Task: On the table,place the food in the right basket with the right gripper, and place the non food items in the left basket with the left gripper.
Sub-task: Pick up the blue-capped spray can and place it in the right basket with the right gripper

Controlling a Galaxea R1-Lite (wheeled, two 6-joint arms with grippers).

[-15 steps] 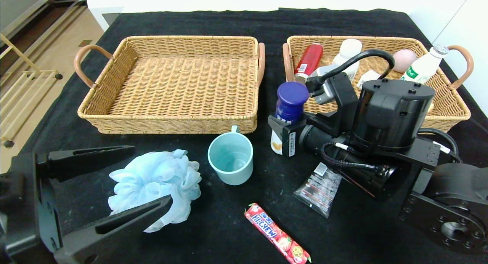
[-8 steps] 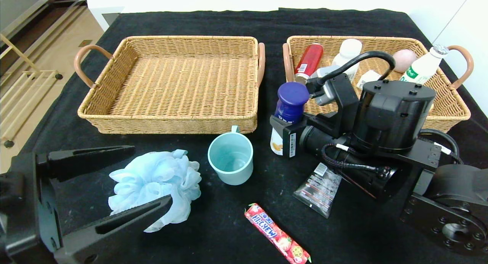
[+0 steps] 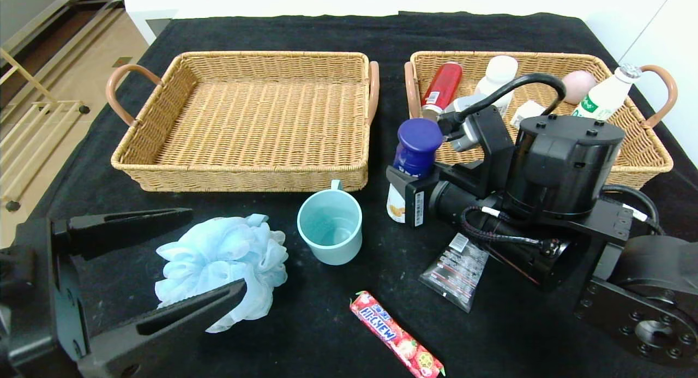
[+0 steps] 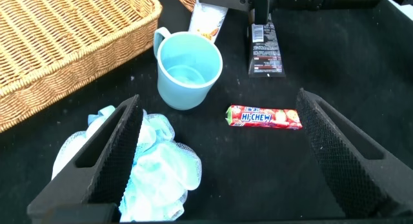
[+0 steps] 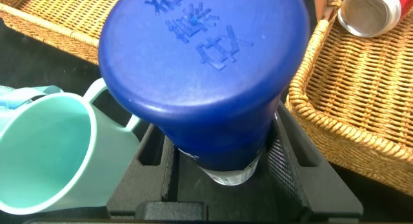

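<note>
Blue on top, white below: the bottle (image 3: 415, 154), upright, clamped at the waist by the right gripper (image 3: 406, 197), fingers pressed to either side of it in the right wrist view. Just short of the right basket (image 3: 639, 165), at that basket's near corner toward the table's middle. Cannot tell whether the base is clear of the cloth.

Against a second ago, very little movement: right arm's bulk shifted a shade toward the right edge of the table (image 3: 305, 323), cap carried with it, base printed in much the same spot. Probably a grasp just settled and a lift only starting. Next, likely up and over the wicker rim, with care for the red can and white bottles already lying inside.

Left gripper (image 3: 218, 249) parked near the near left corner, fingers spread wide, one on each side of the pale-blue pouf (image 3: 185, 263) without pinching it.

Left basket (image 3: 245, 176), toward the far left corner, holding nothing. Left to sort along the near edge:
- teal mug (image 3: 330, 228), beside the pouf
- dark tube (image 3: 457, 271), partly under the right arm
- Hi-Chew stick (image 3: 395, 334), closest to the near edge
</note>
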